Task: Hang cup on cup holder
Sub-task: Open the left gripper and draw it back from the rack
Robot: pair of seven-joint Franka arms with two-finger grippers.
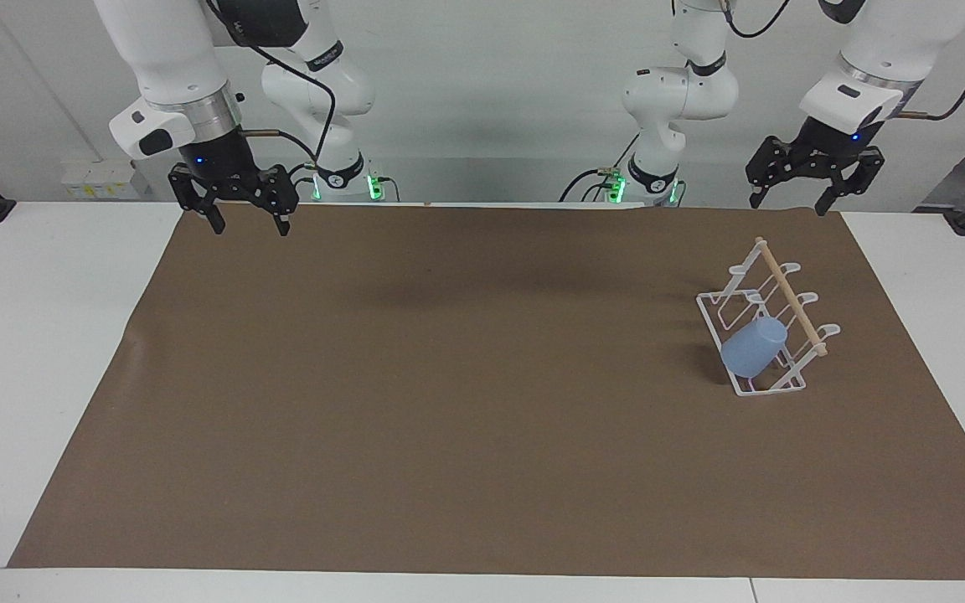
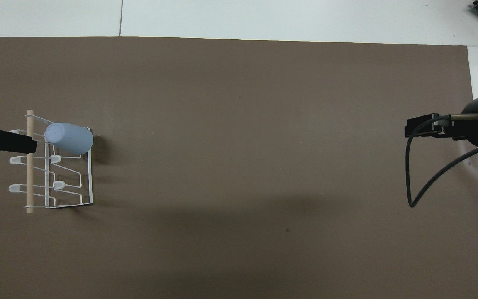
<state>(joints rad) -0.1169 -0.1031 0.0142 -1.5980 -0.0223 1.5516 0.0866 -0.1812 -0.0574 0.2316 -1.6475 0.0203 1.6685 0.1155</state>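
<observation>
Table: white table [image 1: 47, 352] under a brown paper sheet [image 1: 449, 402].
Rack: white wire cup holder with wooden dowel [image 1: 766, 328], toward the left arm's end.
Cup: light-blue plastic tumbler [image 1: 753, 347] hung tilted on a prong; a nudge could unseat it.
Claws: left claw [image 1: 809, 176] and right claw [image 1: 241, 203] both apart, raised, empty.

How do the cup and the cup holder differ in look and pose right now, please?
The cup is a solid light-blue tumbler, while the cup holder is an open white wire frame with a wooden dowel. The cup hangs tilted on a prong, whereas the cup holder stands flat on the brown mat. The cup holder is wider than the cup. Both sit toward the left arm's end of the table.
</observation>
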